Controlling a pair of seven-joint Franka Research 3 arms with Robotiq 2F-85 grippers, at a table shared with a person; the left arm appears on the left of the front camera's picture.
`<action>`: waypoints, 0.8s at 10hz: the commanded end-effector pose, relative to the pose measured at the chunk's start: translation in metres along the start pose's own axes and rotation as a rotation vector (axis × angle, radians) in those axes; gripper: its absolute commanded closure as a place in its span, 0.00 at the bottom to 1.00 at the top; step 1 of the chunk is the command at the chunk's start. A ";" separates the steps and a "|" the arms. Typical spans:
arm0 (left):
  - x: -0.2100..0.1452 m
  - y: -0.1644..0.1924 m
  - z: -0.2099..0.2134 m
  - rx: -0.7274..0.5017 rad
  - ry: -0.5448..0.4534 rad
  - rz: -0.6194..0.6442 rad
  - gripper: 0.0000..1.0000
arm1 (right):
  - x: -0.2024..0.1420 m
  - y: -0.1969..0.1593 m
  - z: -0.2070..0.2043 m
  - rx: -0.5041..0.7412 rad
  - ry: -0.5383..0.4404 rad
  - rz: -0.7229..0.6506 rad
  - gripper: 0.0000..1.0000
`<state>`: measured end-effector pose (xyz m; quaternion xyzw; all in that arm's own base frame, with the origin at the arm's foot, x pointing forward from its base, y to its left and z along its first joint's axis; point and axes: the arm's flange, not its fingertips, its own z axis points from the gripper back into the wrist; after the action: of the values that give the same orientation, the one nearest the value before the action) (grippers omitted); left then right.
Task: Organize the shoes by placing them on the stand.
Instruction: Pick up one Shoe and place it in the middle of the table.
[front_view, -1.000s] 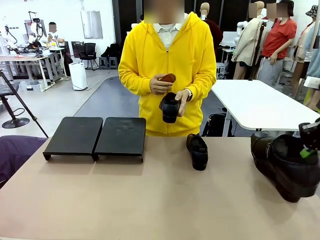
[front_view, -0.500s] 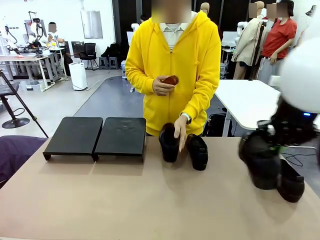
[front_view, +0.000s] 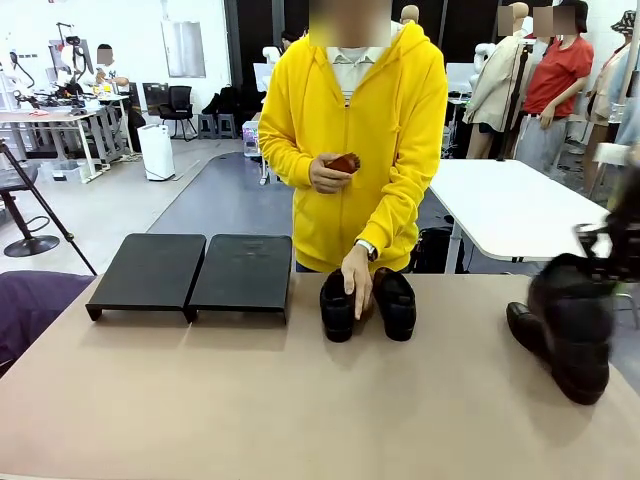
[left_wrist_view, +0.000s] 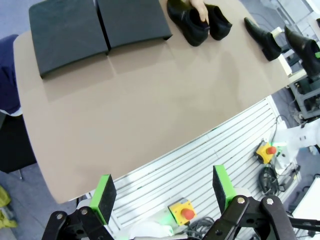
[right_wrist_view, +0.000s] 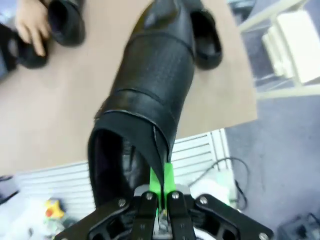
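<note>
- Open workshop hall with white desks and office chairs lies behind a wide tan bench (front_view: 300, 400), which carries all the task's things.
- At the bench's far edge stands a person (front_view: 350, 150) in a bright yellow hooded zip top.
- On the far left part of the bench sits a low matte-black sloped stand (front_view: 190, 272), made of two flat rectangular panels side by side. All four shoes are off it, to its right.
- At the right end of the bench, a long pointed dress shoe of shiny black leather (front_view: 572, 325) hangs toe-down. I cannot tell whether its toe touches the surface.
- A second dress shoe (front_view: 524, 328) of the same kind rests on the bench just beside the hanging one, on the side nearer the middle.
- Two shorter rounded black shiny loafers, the left loafer (front_view: 338, 305) and the right loafer (front_view: 397, 303), stand close together. They are near the far edge, just right of the stand.
- The right end effector (right_wrist_view: 161, 186), black with green pads, is pressed together on the thin rear rim of the hanging dress shoe's opening.
- The left end effector (left_wrist_view: 162, 194) has its green-padded fingers spread wide with nothing between them. It is high over the bench's near edge, well apart from the shoes.
- One hand (front_view: 357, 275) of the person rests fingers-down where the loafers meet.
- The other hand (front_view: 325, 172) is at chest height and holds a small reddish-brown object (front_view: 343, 160).
</note>
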<state>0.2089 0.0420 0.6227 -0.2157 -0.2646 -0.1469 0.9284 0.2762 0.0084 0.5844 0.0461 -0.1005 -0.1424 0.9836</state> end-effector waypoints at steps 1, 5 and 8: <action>-0.001 0.000 0.001 -0.017 -0.001 -0.008 0.00 | -0.017 -0.030 0.007 0.026 0.012 0.027 1.00; -0.001 0.000 0.001 -0.017 -0.001 -0.008 0.00 | -0.022 0.000 -0.002 0.042 -0.018 0.023 1.00; -0.001 0.000 0.001 -0.017 -0.001 -0.008 0.00 | -0.047 0.143 -0.005 0.091 -0.026 0.258 1.00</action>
<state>0.2089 0.0418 0.6228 -0.2155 -0.2646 -0.1471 0.9284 0.2514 0.1189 0.5792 0.0667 -0.1158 -0.0421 0.9901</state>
